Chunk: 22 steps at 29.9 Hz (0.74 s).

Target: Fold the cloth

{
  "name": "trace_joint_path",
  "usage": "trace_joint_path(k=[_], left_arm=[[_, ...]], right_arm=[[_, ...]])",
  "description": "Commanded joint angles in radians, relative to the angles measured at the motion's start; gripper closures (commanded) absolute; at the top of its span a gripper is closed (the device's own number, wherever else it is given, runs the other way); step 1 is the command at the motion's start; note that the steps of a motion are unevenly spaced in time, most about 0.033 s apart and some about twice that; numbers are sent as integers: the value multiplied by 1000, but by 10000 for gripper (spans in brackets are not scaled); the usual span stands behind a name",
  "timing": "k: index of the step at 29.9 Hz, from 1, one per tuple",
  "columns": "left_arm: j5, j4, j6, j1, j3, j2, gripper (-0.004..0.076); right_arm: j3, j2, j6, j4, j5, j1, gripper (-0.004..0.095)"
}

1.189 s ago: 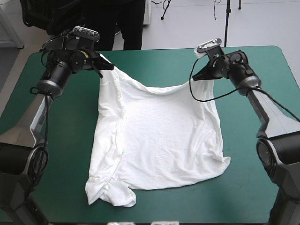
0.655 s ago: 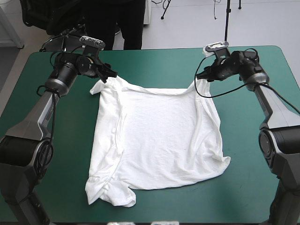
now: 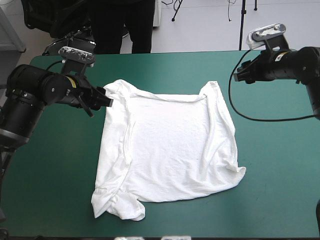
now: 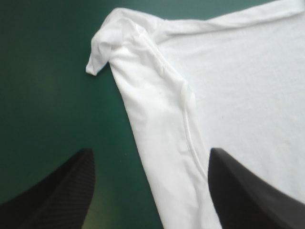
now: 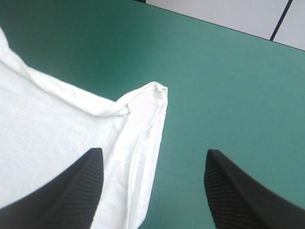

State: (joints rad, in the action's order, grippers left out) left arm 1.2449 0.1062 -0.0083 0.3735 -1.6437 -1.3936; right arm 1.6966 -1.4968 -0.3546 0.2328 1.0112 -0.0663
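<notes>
The left jaws and right jaws had released the T-shirt (image 3: pixel 170 150) and drawn back, standing apart, empty. The T-shirt lay spread flat mid-frame on the teal-green worktop (image 3: pixel 280 165).

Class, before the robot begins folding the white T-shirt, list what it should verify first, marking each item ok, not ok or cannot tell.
1. Left gripper open and empty: ok.
2. Right gripper open and empty: ok.
3. T-shirt lying wholly on the teal-green cover: ok.
4. T-shirt body spread flat: ok.
5. Sleeve at the near edge, on the robot's left, smoothed out: not ok, it is bunched.
</notes>
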Motion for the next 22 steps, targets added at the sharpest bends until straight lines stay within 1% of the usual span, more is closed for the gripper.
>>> trace_joint_path(k=[1,4,8,11,14,19,22], left_arm=[[44,18,-59,17,74,87,230],[44,18,-103,17,152,130,230],[44,-36,-115,17,277,183,230],[44,-81,-113,17,371,193,230],[32,-72,-101,17,478,186,230],[-72,-67,-123,17,634,179,225],[-113,-69,-128,15,690,152,225]], right_arm=[[-51,101,-2,-58,-40,-61,322],[-119,152,9,-103,-25,-109,321],[-198,222,29,-151,-20,-154,321],[-253,279,38,-164,-22,-175,322],[-301,323,46,-190,-35,-188,322],[-328,358,48,-199,-43,-193,322],[-328,364,48,-199,-45,-193,322]])
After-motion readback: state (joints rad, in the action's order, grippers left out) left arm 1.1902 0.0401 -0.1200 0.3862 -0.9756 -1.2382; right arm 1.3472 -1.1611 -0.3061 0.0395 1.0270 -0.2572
